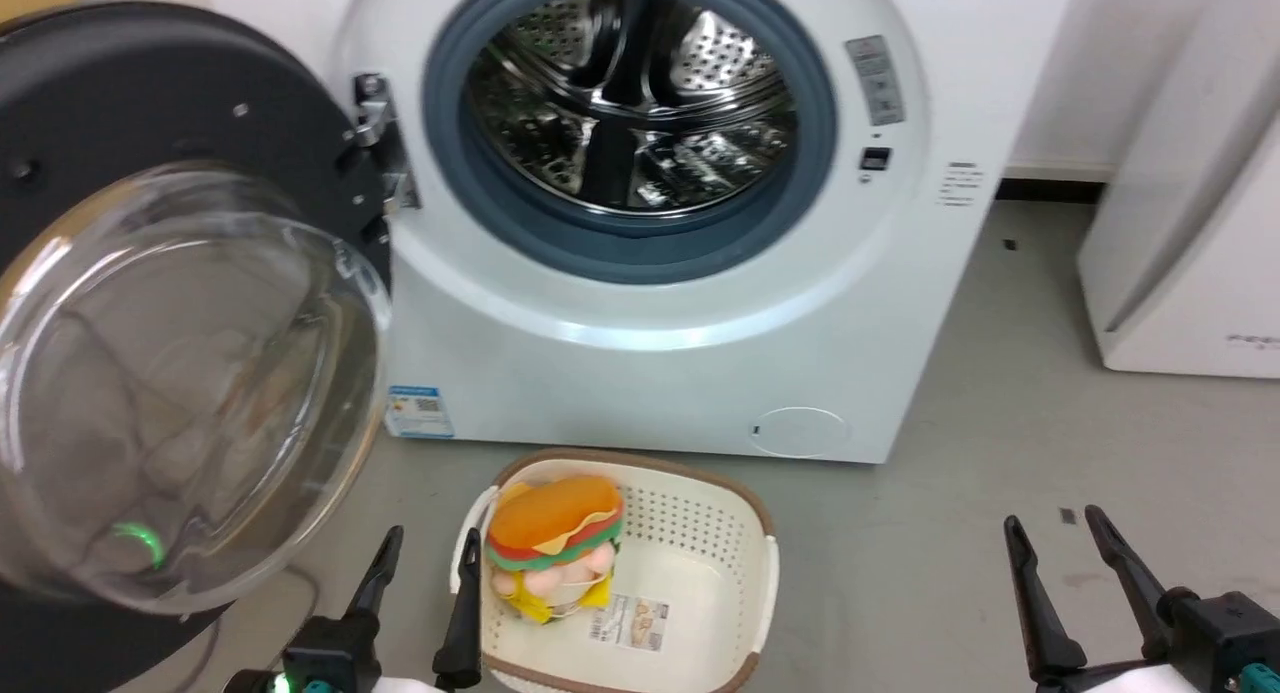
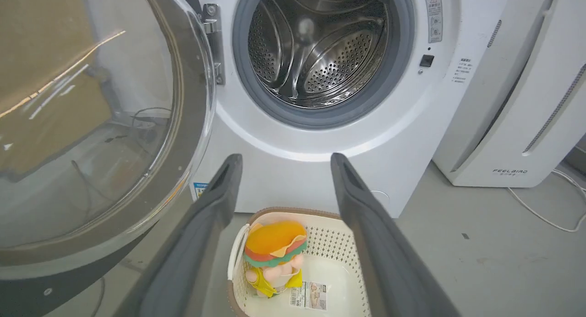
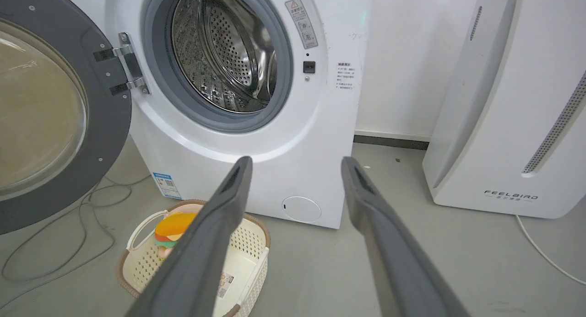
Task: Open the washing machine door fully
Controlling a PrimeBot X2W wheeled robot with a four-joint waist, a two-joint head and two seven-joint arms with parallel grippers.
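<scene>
Well, the washing machine door (image 1: 180, 353) stands wide open beside the washing machine (image 1: 680, 358). Left gripper (image 1: 432, 536) and right gripper (image 1: 1053, 518) sit low, fingers spread, empty

Bright, even indoor light, faint shadows. Glare streaks across door (image 2: 68, 79), glints inside drum (image 1: 630, 103). Slightly soft; bowed at wrist-view edges.

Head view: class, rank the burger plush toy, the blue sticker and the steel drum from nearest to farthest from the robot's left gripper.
1. Burger plush toy, in the basket just right of the left gripper.
2. Blue sticker, low on the washing machine front, left corner.
3. Steel drum, deep inside the machine's opening.
</scene>
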